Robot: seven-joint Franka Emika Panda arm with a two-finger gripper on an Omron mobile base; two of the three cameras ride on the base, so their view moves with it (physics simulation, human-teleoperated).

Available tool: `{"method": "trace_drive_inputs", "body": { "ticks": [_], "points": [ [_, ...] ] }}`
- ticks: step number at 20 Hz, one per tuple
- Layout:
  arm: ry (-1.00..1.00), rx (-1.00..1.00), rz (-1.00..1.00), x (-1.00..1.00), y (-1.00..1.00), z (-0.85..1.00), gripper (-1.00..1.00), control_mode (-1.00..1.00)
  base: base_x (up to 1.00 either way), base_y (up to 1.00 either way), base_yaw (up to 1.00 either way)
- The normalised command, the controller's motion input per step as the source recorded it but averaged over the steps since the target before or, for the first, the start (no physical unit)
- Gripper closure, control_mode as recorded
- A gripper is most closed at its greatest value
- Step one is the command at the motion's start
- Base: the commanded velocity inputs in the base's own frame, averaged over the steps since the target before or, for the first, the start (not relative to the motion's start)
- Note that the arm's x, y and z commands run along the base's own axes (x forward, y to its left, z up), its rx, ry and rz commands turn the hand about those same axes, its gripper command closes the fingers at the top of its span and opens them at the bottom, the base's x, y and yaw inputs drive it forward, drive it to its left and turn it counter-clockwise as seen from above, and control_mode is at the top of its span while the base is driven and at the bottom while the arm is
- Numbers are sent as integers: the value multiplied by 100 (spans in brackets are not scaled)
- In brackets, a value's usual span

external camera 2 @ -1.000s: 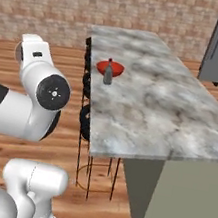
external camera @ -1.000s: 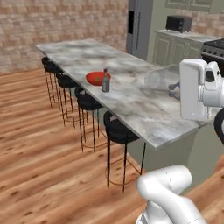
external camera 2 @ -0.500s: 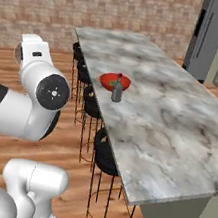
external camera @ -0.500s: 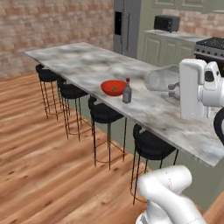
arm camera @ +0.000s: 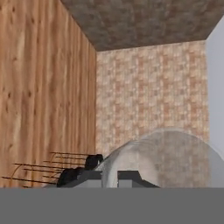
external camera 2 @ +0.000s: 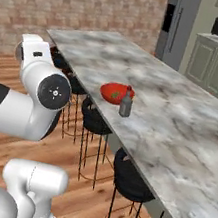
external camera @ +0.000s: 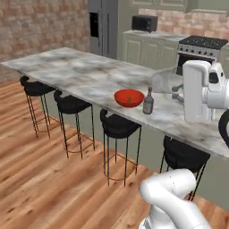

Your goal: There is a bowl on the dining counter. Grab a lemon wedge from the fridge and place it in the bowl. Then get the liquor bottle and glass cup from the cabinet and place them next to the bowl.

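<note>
Near the stool-side edge of the dining counter (external camera: 85, 74) sits the bowl (external camera: 129, 98), w/ a small green lemon wedge (external camera: 129, 99) inside; liquor bottle (external camera: 148, 102) upright just beside the bowl, on the side away from the fridge (external camera: 103, 27); gripper (arm camera: 117, 178) clenched on the glass cup (external camera: 163, 82), held lying sideways over the floor short of the counter, well apart from bowl & bottle; hand view: clear cup wall curves over the fingertips (arm camera: 130, 175); black stools (external camera: 118, 126) line the counter edge.

The gripper (arm camera: 110, 176) pinches the glass cup (arm camera: 166, 157), black stools (arm camera: 81, 170) beyond it.
</note>
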Motion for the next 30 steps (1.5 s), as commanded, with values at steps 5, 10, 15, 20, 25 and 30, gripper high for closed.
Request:
{"method": "trace_drive_inputs", "body": {
  "ticks": [5, 10, 15, 20, 25, 30],
  "points": [
    [0, 0, 0, 0, 0, 0, 100, 100, 32, 97, -47],
    [0, 0, 0, 0, 0, 0, 100, 100, 36, 91, -51],
    [0, 0, 0, 0, 0, 0, 100, 100, 46, 85, -51],
    [0, 0, 0, 0, 0, 0, 100, 100, 61, 70, -47],
    [0, 0, 0, 0, 0, 0, 100, 100, 73, 31, -41],
    [0, 0, 0, 0, 0, 0, 100, 100, 75, 22, -35]
  ]
}}
